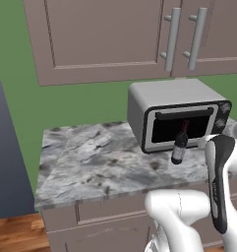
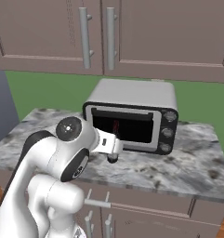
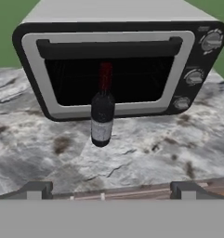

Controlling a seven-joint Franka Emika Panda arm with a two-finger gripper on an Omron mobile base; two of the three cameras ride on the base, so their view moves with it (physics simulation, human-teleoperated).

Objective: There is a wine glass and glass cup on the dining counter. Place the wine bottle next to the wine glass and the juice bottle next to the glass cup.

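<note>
the wine bottle (image 3: 102, 115) stands upright on the small marble tabletop (image 1: 90, 157), just in front of the toaster oven (image 1: 176, 115) and before the left half of its dark glass door; whether it touches the oven cannot be told. it is a dark, near-black slim bottle with a dark red neck capsule and a pale grey label facing the front edge of the tabletop. in the left base view the bottle (image 1: 180, 142) sits toward the right end of the tabletop, well back from the front edge. in the right base view the arm covers most of it, with only its base and a trace of the red neck showing. the gripper (image 3: 111, 189) hovers out over the front edge of the tabletop, pointing at the bottle, its two dark finger tips (image 3: 35, 189) spread wide apart with nothing between them, and well short of the bottle. brown wall cabinets (image 2: 108, 32) with metal bar handles hang above the oven against a green wall.
</note>
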